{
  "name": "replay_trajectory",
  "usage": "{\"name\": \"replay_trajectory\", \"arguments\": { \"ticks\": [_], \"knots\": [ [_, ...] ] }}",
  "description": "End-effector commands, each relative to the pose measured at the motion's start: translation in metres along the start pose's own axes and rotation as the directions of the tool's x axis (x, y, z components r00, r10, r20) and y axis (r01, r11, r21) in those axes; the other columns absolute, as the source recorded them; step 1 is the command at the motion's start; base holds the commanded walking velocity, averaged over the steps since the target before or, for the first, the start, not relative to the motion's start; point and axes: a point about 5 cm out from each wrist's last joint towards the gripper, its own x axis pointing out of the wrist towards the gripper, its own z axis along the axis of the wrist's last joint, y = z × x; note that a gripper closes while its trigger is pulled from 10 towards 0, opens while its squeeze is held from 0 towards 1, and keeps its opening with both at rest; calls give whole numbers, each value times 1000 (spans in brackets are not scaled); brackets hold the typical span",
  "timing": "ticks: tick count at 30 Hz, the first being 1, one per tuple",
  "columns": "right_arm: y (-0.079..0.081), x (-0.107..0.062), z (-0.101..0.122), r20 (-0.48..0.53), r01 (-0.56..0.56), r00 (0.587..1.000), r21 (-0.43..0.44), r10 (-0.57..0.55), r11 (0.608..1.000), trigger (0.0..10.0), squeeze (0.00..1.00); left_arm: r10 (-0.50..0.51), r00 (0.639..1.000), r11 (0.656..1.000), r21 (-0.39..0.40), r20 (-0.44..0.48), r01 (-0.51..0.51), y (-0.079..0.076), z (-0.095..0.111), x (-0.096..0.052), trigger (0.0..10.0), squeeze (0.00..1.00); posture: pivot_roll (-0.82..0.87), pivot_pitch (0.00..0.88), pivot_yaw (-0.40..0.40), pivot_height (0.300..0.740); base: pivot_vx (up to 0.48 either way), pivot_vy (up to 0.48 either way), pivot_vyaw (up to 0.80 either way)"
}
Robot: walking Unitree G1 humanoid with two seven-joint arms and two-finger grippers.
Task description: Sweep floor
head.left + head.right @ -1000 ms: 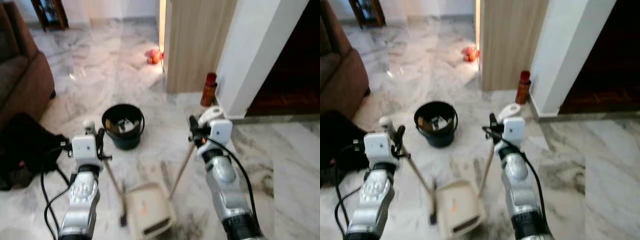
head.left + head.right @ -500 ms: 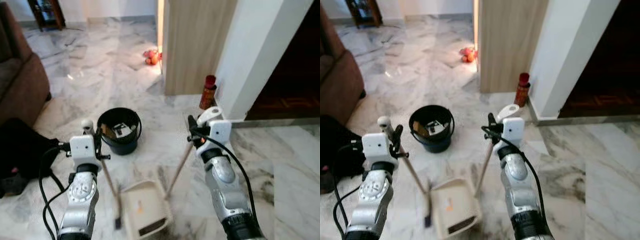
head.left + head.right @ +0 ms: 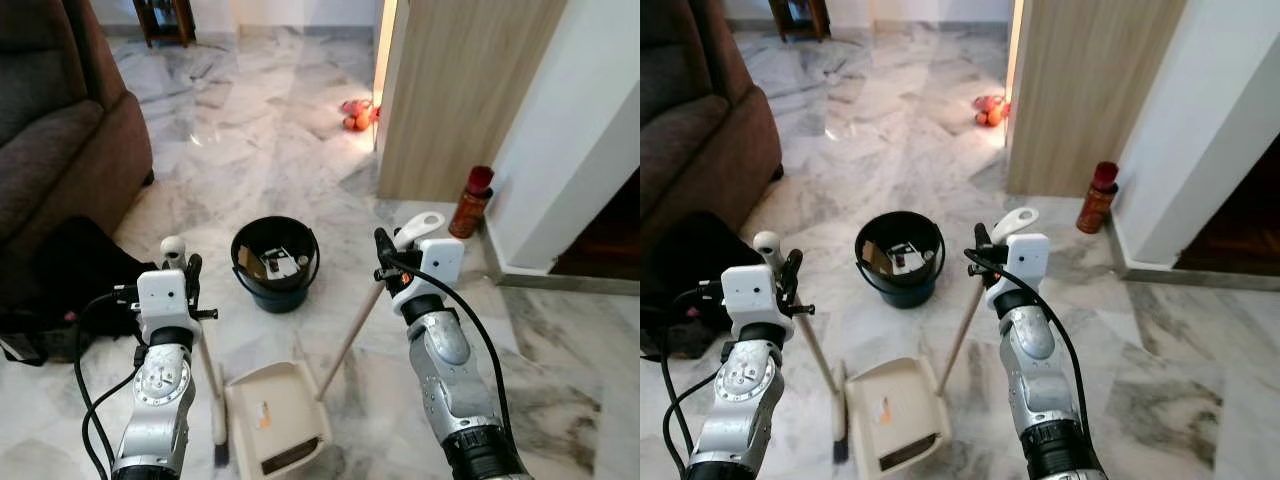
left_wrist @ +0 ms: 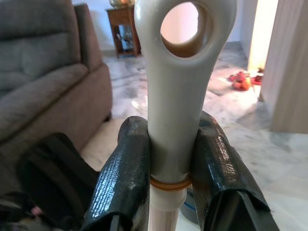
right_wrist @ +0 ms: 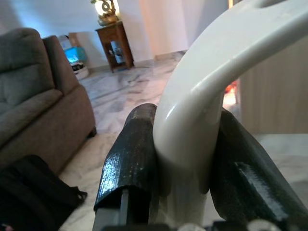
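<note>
Beige plastic dustpan [image 3: 275, 420] stays clamped by its long handle in my right gripper [image 3: 385, 262], my left gripper [image 3: 186, 275] still gripping the wooden-handled broom [image 3: 212, 385], camera view swung left.

Bucket [image 3: 275, 262] contents too small to identify. Broom [image 3: 218, 420] head in full view just above the frame's bottom edge, which cuts off the dustpan [image 3: 276, 420] front. Orange things [image 3: 355, 113] by the wood panel too small to tell.

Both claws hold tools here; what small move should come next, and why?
Probably lift the cream plastic dustpan toward the black bucket: the right claw grips its long handle, the left claw grips the broom handle, and the bucket stands just beyond the pan.
</note>
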Motion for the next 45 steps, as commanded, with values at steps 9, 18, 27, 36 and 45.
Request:
{"name": "replay_trajectory", "arguments": {
  "ticks": [9, 18, 27, 36, 45],
  "knots": [
    [-5, 1, 8, 43, 23, 999, 22, -24, 1000, 10000, 0, -9, 999, 1000, -2, 37, 9, -3, 8, 1, 10000, 0, 112, 93, 35, 740, 322, 0, 63],
    [-6, 1, 9, 47, 24, 999, 19, -25, 1000, 10000, 0, -10, 999, 1000, -2, 39, 10, -3, 8, 1, 10000, 0, 110, 92, 37, 740, 322, 0, 0],
    [-5, 1, 9, 47, 20, 999, 16, -21, 1000, 10000, 0, -11, 999, 1000, -1, 39, 11, -3, 8, 0, 10000, 0, 111, 93, 37, 740, 321, 0, 0],
    [-6, 1, 10, 49, 19, 999, 11, -20, 1000, 10000, 0, -14, 999, 1000, -1, 45, 14, -3, 8, -2, 10000, 0, 112, 94, 35, 740, 205, 0, 0],
    [-5, 2, 12, 61, 14, 998, 11, -15, 1000, 10000, 0, 17, 999, 998, 58, 33, -19, 15, 0, -19, 10000, 0, 111, 94, 40, 740, 0, 0, 0]
  ]
}}
